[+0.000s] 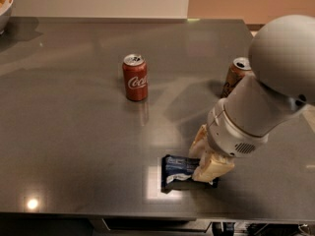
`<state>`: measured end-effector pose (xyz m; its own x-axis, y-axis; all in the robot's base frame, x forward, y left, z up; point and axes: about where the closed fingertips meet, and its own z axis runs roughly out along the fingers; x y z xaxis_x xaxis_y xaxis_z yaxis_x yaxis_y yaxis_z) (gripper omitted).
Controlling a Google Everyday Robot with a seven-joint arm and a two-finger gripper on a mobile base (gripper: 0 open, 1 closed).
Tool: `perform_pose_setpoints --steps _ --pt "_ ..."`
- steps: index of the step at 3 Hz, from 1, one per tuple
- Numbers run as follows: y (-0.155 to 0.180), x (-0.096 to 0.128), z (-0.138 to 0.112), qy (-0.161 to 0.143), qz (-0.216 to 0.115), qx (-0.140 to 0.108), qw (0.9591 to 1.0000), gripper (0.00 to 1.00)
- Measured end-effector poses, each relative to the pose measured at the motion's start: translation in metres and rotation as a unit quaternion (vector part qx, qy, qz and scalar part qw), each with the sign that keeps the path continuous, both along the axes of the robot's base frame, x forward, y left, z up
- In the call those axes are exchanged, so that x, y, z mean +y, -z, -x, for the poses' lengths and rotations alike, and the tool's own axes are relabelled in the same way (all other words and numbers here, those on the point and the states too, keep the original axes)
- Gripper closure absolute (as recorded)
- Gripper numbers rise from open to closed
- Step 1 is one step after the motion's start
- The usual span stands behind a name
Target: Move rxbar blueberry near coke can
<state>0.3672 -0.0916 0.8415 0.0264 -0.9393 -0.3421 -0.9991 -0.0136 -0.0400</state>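
Observation:
The rxbar blueberry, a dark blue wrapper, lies flat near the front edge of the grey table. My gripper is down at the bar's right end, with its cream fingers closed around that end; the end's corner shows just past them. The bar still rests on the table. The coke can, red with white script, stands upright at the middle of the table, well to the back left of the bar and the gripper.
A tan-brown can stands upright at the back right, partly behind my arm. A white bowl sits at the far left back corner. The table's front edge runs just below the bar.

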Motion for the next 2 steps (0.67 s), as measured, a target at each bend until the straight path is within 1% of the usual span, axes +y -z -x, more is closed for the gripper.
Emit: perform_pose_setpoints --steps 1,2 --pt "-0.018 0.002 -0.018 0.021 -0.003 -0.013 0.9997 1.00" --pt "-0.029 0.009 -0.041 0.042 -0.005 -0.029 0.9987 1.00"
